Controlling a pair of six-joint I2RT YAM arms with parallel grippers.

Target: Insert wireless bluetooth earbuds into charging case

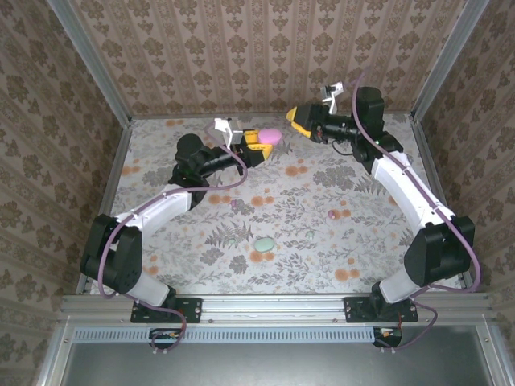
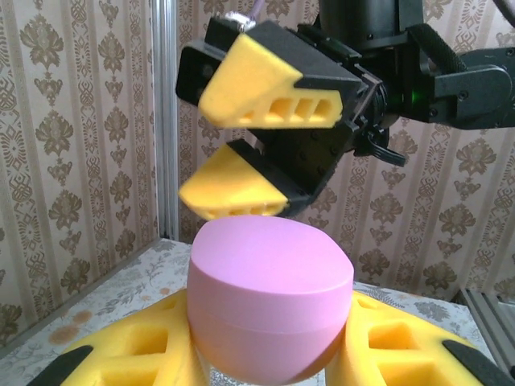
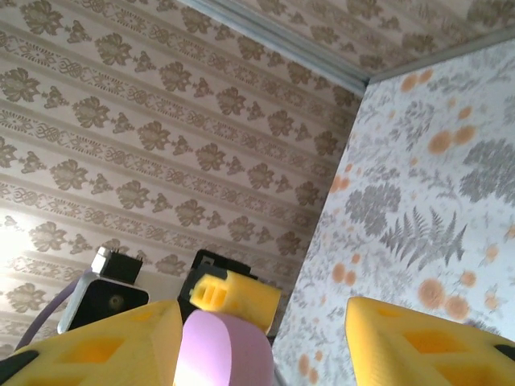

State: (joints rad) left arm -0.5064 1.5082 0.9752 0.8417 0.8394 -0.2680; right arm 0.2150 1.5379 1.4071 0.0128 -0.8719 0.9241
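Top camera: the left gripper (image 1: pixel 261 141) pinches the pink case (image 1: pixel 273 135) at the far side of the table (image 1: pixel 161 161). The right gripper (image 1: pixel 296 121) hangs just beside the case at 2 o'clock. One tiny bud (image 1: pixel 237 205) lies on the table at 6 o'clock from the left gripper, well apart. A second tiny bud (image 1: pixel 332 214) lies at 5 o'clock from the right gripper. The mint case (image 1: pixel 264 244) sits between the buds, closer to the arm bases.

Left wrist camera: the left gripper (image 2: pixel 269 354) squeezes the pink case (image 2: pixel 269 281) from both sides. The right gripper (image 2: pixel 193 153) hangs at 12 o'clock above it, fingers spread wide.

Right wrist camera: the right gripper (image 3: pixel 265 314) is spread, with the pink case (image 3: pixel 221 350) by its left finger.
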